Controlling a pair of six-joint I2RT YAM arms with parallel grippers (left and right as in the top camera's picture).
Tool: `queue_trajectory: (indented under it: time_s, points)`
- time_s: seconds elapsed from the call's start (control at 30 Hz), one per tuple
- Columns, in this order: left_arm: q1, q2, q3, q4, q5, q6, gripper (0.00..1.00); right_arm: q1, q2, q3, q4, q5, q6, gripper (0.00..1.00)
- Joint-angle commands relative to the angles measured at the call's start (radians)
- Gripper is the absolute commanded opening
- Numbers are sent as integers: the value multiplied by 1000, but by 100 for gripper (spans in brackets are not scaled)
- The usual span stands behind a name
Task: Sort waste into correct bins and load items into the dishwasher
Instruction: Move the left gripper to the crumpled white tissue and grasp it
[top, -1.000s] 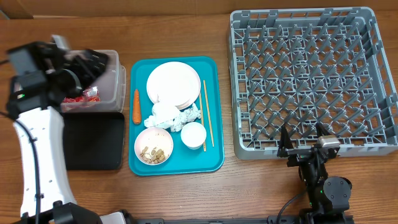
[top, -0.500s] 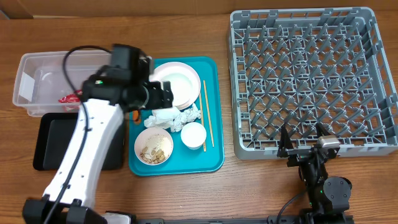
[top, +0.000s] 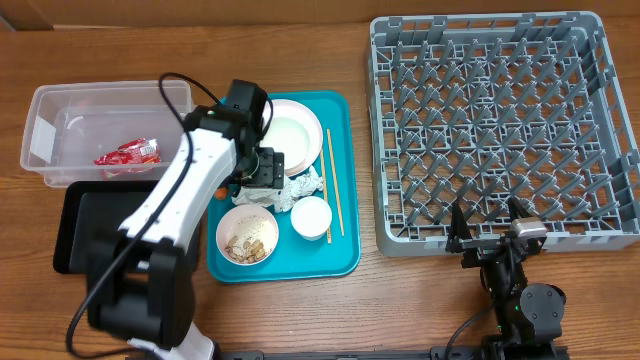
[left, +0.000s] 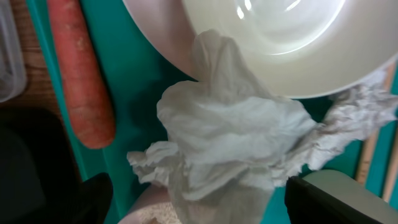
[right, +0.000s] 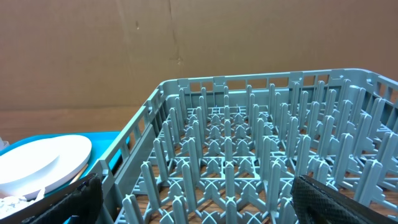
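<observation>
Left pincer released, jaws spread above the crumpled white tissue, which lies on the teal tray against the plate; I straddle it for a grasp. My right pincer, also released, waits right of the tray.
</observation>
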Motion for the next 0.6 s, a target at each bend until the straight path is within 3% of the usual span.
queue_trajectory:
  time_s: [0.0, 0.23, 0.3, 0.33, 0.4, 0.43, 0.57]
  points:
    - [-1, 59, 4, -1, 1, 3, 90, -2, -10, -11, 6, 3, -2, 100]
    - [-1, 105, 4, 26, 6, 4, 85, -2, -10, -11, 6, 3, -2, 100]
    - [-1, 105, 4, 25, 6, 4, 73, -2, -10, -11, 6, 3, -2, 100]
    - [-1, 105, 4, 24, 6, 4, 59, -2, -10, -11, 6, 3, -2, 100]
    - [-1, 105, 4, 24, 6, 4, 15, -2, -10, -11, 6, 3, -2, 100]
    - [-1, 105, 4, 24, 5, 4, 4, -2, -10, -11, 6, 3, -2, 100]
    - [-1, 104, 5, 21, -2, 4, 4, -2, -10, -11, 6, 3, -2, 100]
